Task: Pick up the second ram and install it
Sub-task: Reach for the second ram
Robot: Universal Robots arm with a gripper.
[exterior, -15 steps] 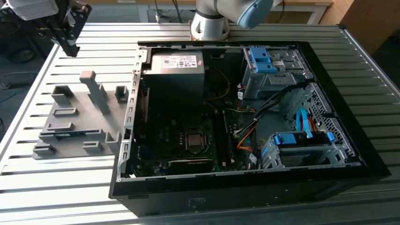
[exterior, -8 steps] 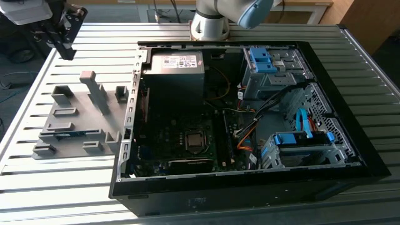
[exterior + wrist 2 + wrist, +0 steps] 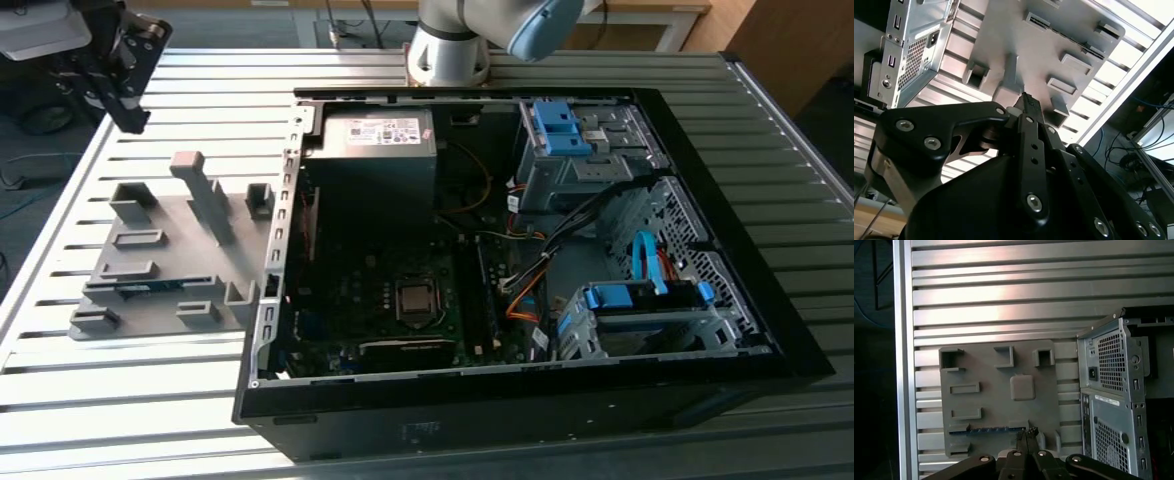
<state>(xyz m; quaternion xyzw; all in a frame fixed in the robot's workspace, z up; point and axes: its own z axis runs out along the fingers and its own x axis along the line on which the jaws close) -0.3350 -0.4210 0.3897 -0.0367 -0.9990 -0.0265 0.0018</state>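
A: Gripper, where is it, and what are the fingers doing?
B: Gripper [image 3: 131,120] hangs at the exterior view's far left, above the slatted table [image 3: 134,400], just past one end of the grey fixture [image 3: 200,235]. Fingers [image 3: 1021,440] are pressed together with nothing between them; it looks the same in both wrist views.
A: Second ram?
B: The second ram [image 3: 989,429] is a thin blue-green strip standing on its long edge in a slot of the fixture, near the end away from the gripper. The gripper isn't touching it — well apart in the exterior view.
A: Rest of the fixture?
B: Grey upright blocks and rectangular pockets.
A: The computer?
B: The open PC case [image 3: 534,420] lies on its side just beside the fixture, on the exterior view's right. Inside are the motherboard [image 3: 347,300] with the CPU socket [image 3: 416,298], a power supply [image 3: 378,135], blue drive-bay clips [image 3: 558,128] and loose cables [image 3: 534,270]. The robot base [image 3: 447,55] stands on the table behind the case.
A: Memory slots?
B: Long dark slots run beside the socket — can't tell what sits in them.
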